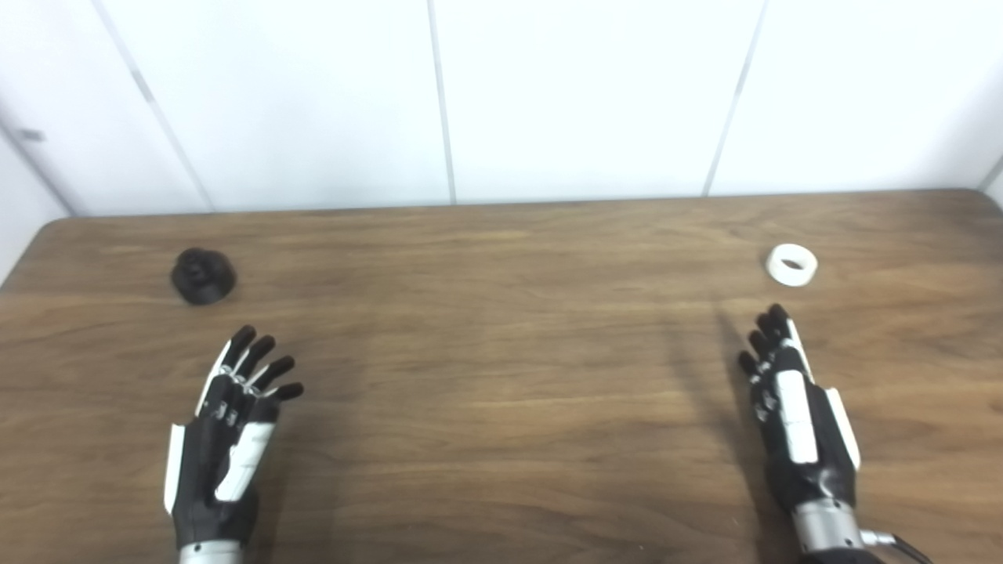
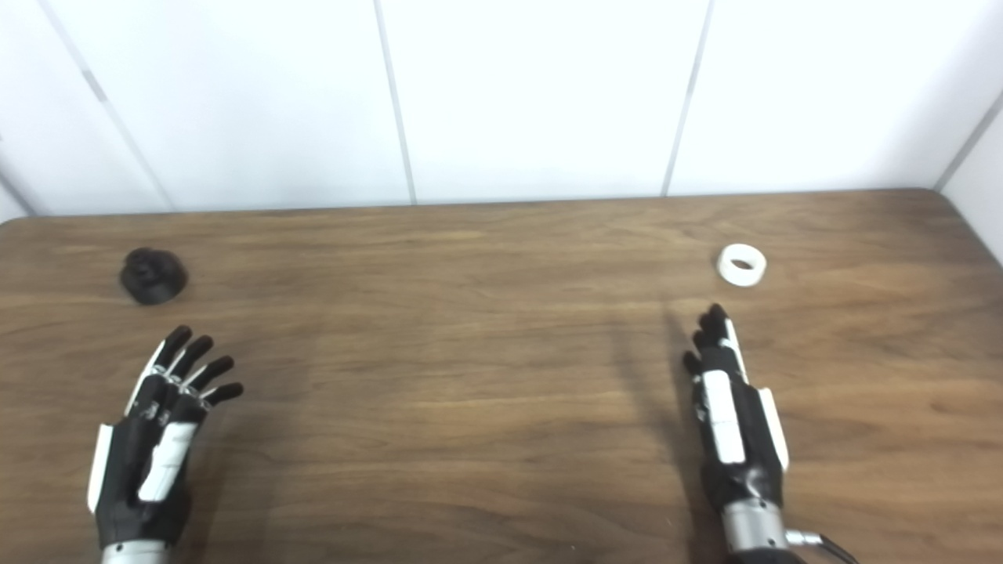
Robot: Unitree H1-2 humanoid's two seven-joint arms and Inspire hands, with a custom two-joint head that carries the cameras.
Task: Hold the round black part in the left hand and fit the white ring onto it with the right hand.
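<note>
Both robot hands are hovering low over the near part of the wooden counter [image 1: 501, 439], the largest thing in sight, and neither is holding anything: the left robot hand [image 1: 227, 427] is showing its fingers fanned apart, while the right robot hand [image 1: 795, 415] is turned edge-on with its fingers straight and close together, empty as well. By my judgement the task is sitting at its very first step, the reach, with no part picked up yet. Next, the left robot hand is needing to travel forward and a little outward to close around the round black part [image 1: 203, 276], and the right robot hand is needing only a short advance to pinch the white ring [image 1: 791, 264]. That black part is lying near the far left of the counter, squat and dark with a raised middle, its detail blurred. At the far right, just beyond the right fingertips, the white ring is resting flat, small, thick-walled, its hole facing upward.
</note>
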